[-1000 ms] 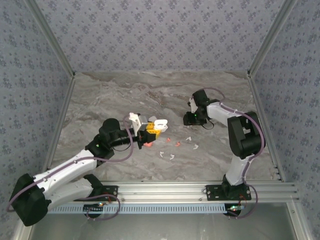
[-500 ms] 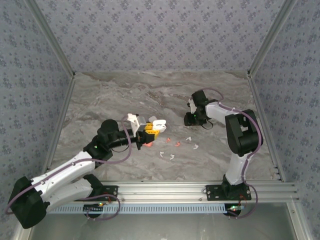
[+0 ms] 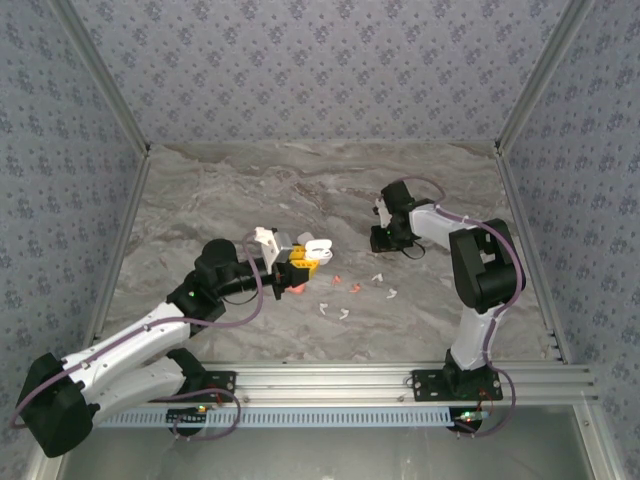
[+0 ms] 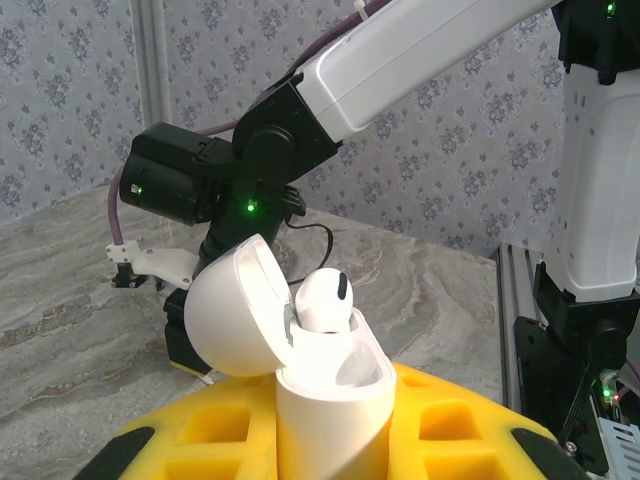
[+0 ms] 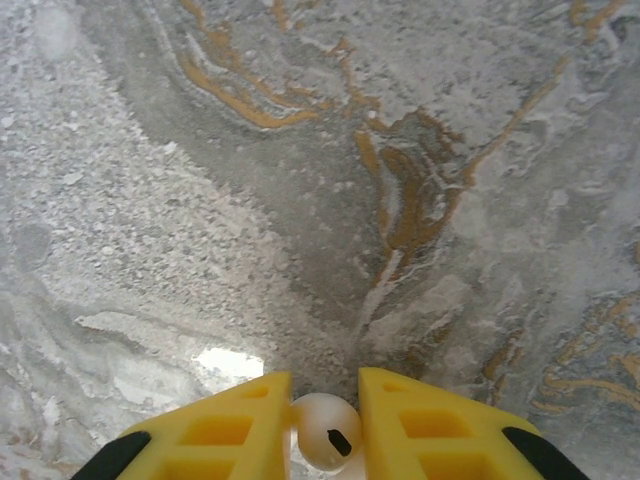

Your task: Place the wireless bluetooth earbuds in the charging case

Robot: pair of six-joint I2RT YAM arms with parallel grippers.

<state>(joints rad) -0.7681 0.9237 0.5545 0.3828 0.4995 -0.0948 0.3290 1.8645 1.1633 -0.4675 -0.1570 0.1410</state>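
Wireless bluetooth earbuds [image 3: 344, 314] lie loose on the grey marbled worktop [image 3: 220, 190], scattered in a small group near its middle, in front of the two arms. Several are white and at least two are salmon-pink [image 3: 337, 279], each apart from its neighbours. The charging case [image 4: 330, 400], white and pebble-shaped, is held upright above the worktop, pinched at its lower body between the yellow left fingers [image 4: 470, 440]. Its lid [image 4: 235, 320] is hinged back and open. One seated earbud [image 4: 322, 298] stands in the mouth of the case, its rounded head above the rim and next to the lid. Seen from overhead, the case is just left of and behind the loose group, at the tip of the left arm. The yellow right fingers [image 5: 225, 430] point down at the worktop behind and right of that group, well apart from the case. They are closed on a white earbud [image 5: 325, 432], pinching its rounded head between their tips, with a dark oval opening facing the wrist camera. Whether this earbud touches the worktop cannot be told.
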